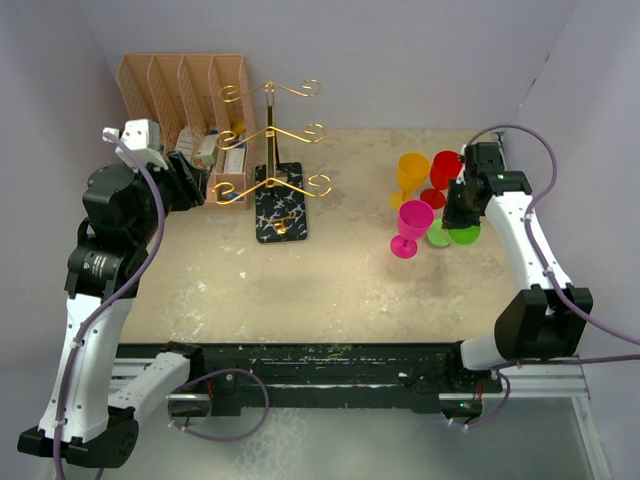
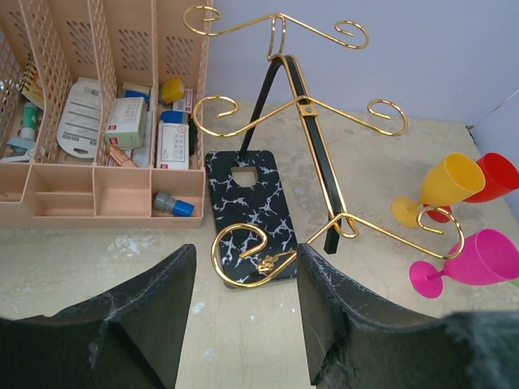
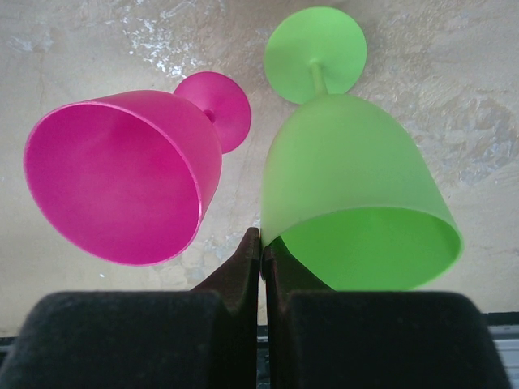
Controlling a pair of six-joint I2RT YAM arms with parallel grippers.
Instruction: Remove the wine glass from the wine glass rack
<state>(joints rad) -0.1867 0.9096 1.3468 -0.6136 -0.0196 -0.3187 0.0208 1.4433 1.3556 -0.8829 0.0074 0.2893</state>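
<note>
Status: the tall gold wire wine glass rack (image 1: 280, 210) on its square black white-veined base stands slightly left of centre, and every curled hook is bare. Nothing hangs on it.

Four glasses are at the right of the beige table (image 1: 330, 290), three upright and the green one tilted in the right gripper. The yellow plastic wine glass (image 1: 412, 168) and red plastic wine glass (image 1: 446, 165) are farther. The pink plastic wine glass (image 3: 122, 178) and green plastic wine glass (image 3: 349, 178) are nearer.

My read: removal is done and we're at set-down/retreat.

- **right gripper** (image 3: 259, 251): jaws shut on the green glass's thin rim. The tips pinch the green rim on the side near pink.
- **left gripper** (image 2: 246, 259): jaws moderately apart, empty, facing the rack from beside the tan slotted desk organiser (image 1: 180, 80).

Next: open the right gripper to release the green glass, then lift the right arm straight up. Both bowls are close, so a sideways swing could tip them.

Writing: boxes and packets in the organiser carry print, too small to read. No marks visible on the glasses or rack.
</note>
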